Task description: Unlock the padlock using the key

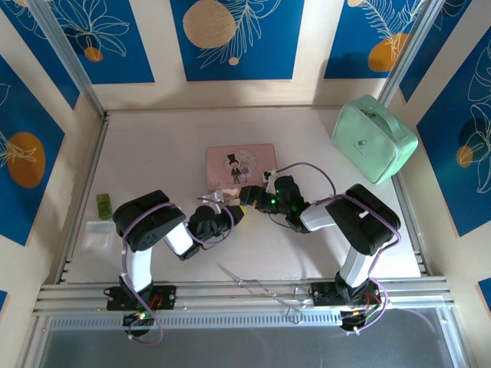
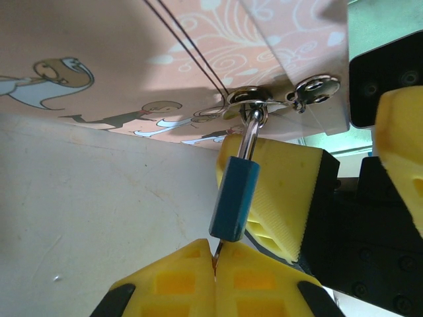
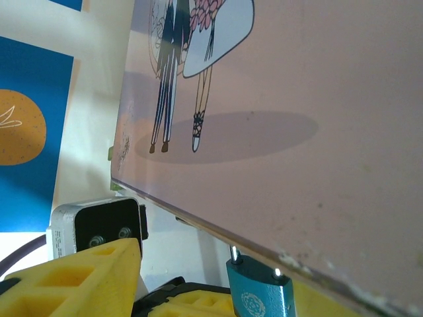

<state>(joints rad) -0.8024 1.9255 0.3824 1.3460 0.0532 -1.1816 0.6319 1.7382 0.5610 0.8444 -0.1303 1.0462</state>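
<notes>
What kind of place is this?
Probably a robot practice booth, not a home: the left arm and right arm are bolted to a metal rail at the near edge of a white table, blue printed panels wall it in, and a pink tin box lies on it.

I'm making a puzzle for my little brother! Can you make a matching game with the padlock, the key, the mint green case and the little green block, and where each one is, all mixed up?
Things
1. padlock
2. key
3. mint green case
4. little green block

Places
A. at the far right corner of the table
B. pinched in the left gripper
C. hanging from the clasp of the pink tin box
D. near the table's left edge

Pairs: 1-C, 2-B, 3-A, 4-D
</notes>
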